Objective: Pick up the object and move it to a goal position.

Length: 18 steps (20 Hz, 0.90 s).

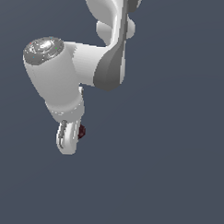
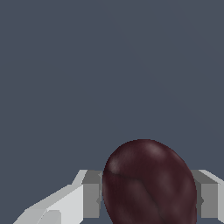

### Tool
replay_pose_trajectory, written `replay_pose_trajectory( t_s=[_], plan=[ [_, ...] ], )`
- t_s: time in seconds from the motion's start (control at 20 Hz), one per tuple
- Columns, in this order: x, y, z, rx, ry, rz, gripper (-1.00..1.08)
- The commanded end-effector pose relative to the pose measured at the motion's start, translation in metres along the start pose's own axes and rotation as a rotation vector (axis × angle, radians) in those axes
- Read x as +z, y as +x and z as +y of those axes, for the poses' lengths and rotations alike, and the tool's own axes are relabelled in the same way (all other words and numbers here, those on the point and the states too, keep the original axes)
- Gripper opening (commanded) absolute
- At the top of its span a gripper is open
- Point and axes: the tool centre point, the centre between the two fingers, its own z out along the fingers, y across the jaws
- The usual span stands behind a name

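I see a dark maroon lump point(image 2: 148, 183) with faint darker veining, a white hand point(image 1: 72, 139) with grey pads point(image 2: 92, 192), all against plain slate blue

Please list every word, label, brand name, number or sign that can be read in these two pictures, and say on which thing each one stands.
None: no readable text in either view.
The white arm bears no brand mark or number.
The end effector and its grey fingers are plain.
The dark maroon object between them shows only surface mottling, no label.
The blue-grey background is blank.
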Motion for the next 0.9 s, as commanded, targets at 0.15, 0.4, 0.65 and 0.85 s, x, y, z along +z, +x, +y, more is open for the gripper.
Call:
replay_pose_trajectory(
  t_s=[0.15, 0.4, 0.65, 0.85],
  plan=[
    [-0.039, 0.013, -0.007, -0.001, 0.000, 0.000, -1.00],
    [-0.059, 0.019, -0.012, -0.002, 0.000, -0.001, -1.00],
    [-0.068, 0.023, -0.014, -0.002, 0.000, -0.001, -1.00],
    [-0.069, 0.023, -0.015, -0.002, 0.000, -0.002, -1.00]
  ],
)
